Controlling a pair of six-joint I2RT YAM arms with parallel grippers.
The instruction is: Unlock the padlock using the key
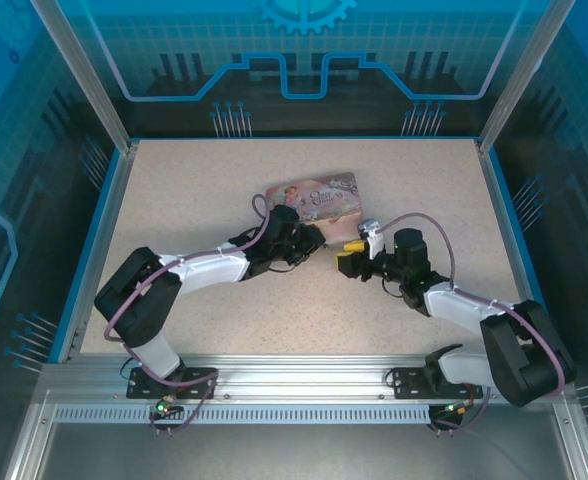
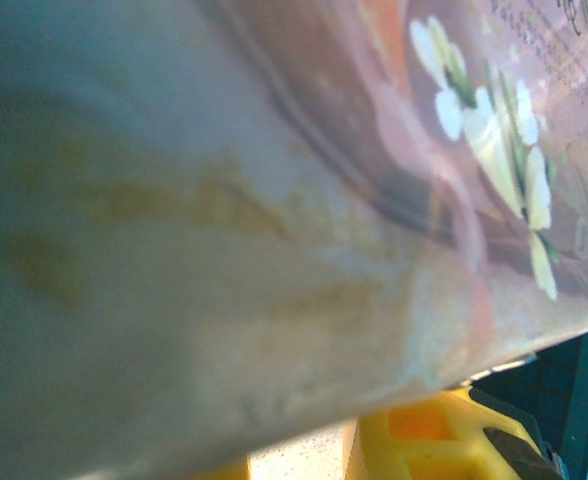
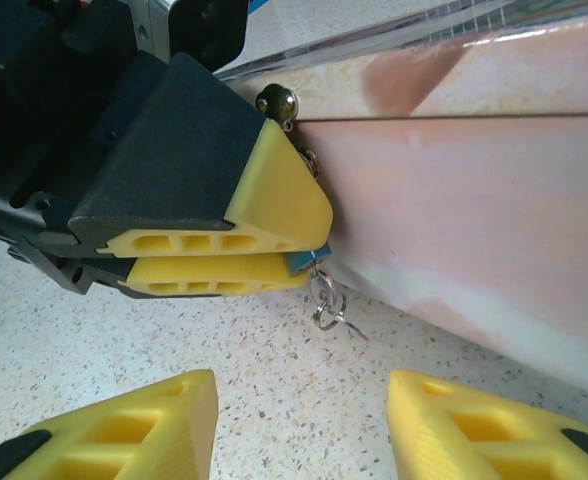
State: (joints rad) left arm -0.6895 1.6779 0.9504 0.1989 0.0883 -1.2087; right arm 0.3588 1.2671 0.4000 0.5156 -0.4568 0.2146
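Note:
In the right wrist view my left gripper (image 3: pixel 314 245) is shut on the blue padlock (image 3: pixel 300 262). Only a blue corner of the padlock shows between the yellow fingers. The key (image 3: pixel 328 304) hangs from that corner on small metal rings, well above the table. My right gripper (image 3: pixel 300 400) stands open a short way in front of the key, with nothing between its fingers. From above, the left gripper (image 1: pixel 312 240) and the right gripper (image 1: pixel 350 263) face each other close together at mid-table.
The flat pink illustrated tin (image 1: pixel 319 196) lies just behind both grippers. The left gripper presses against its side (image 3: pixel 474 200), and it fills most of the left wrist view (image 2: pixel 424 150). Speckled tabletop (image 1: pixel 194 190) stretches around, bounded by blue walls.

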